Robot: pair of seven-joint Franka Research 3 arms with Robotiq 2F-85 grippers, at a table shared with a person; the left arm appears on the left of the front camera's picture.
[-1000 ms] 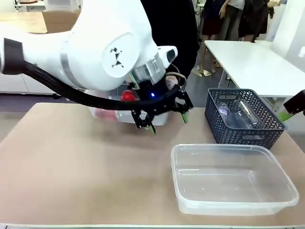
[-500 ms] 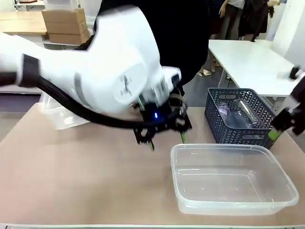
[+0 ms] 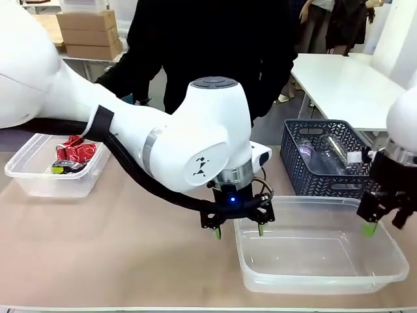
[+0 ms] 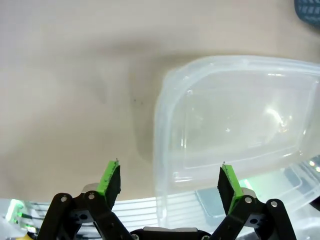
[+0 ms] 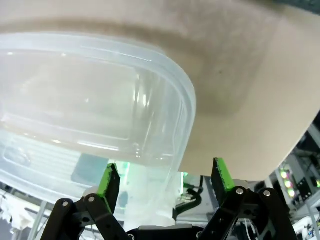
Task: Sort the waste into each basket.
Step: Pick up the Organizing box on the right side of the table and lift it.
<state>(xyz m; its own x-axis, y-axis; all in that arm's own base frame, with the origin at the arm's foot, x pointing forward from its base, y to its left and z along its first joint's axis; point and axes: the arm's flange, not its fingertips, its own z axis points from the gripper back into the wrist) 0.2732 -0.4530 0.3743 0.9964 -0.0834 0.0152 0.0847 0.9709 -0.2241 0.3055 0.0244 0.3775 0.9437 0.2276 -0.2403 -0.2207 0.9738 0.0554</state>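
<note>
My left claw point(image 3: 239, 231) and right claw point(image 3: 383, 225) gape wide, empty, each astride a rim of the clear tub point(image 3: 306, 203); an uneven pinch could skid or buckle it.

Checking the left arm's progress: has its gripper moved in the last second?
Yes. The left gripper has come nearer the camera, from level with the mesh basket to over the left rim of the empty clear tub.
</note>
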